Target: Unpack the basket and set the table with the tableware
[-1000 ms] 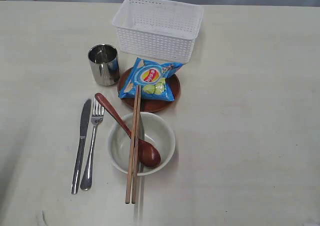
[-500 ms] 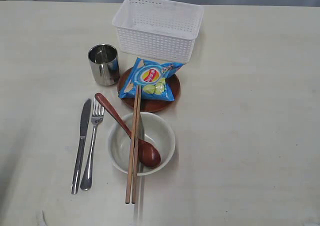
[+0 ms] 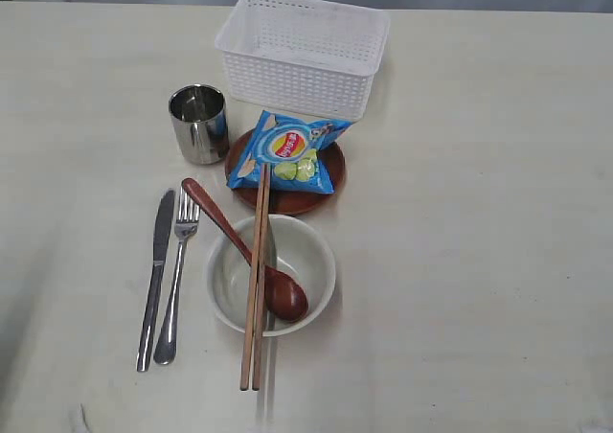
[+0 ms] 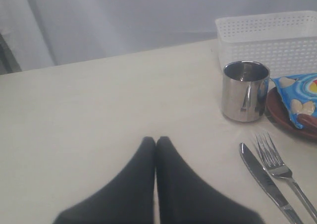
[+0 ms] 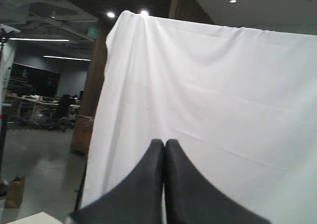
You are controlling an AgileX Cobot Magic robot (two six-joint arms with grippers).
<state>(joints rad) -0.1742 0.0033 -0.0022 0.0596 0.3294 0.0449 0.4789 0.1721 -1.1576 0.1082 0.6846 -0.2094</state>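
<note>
The white basket point(image 3: 303, 55) stands empty at the back of the table point(image 3: 479, 213). In front of it are the steel cup point(image 3: 199, 124) and the reddish-brown plate point(image 3: 287, 195), which carries a blue crisp packet point(image 3: 289, 152). The cream bowl point(image 3: 305, 251) holds the wooden spoon point(image 3: 247, 251), with two chopsticks point(image 3: 255, 280) laid across it. Knife point(image 3: 155, 278) and fork point(image 3: 176, 278) lie side by side left of the bowl. My left gripper point(image 4: 156, 140) is shut and empty above bare table, short of the cup point(image 4: 244, 90). My right gripper point(image 5: 164, 142) is shut, empty, facing a white curtain. Neither gripper shows in the exterior view.
In the left wrist view the knife point(image 4: 262, 180) and fork point(image 4: 282, 173) lie to one side of the fingers, with the basket point(image 4: 270, 40) behind the cup. A white curtain point(image 5: 223, 100) fills most of the right wrist view.
</note>
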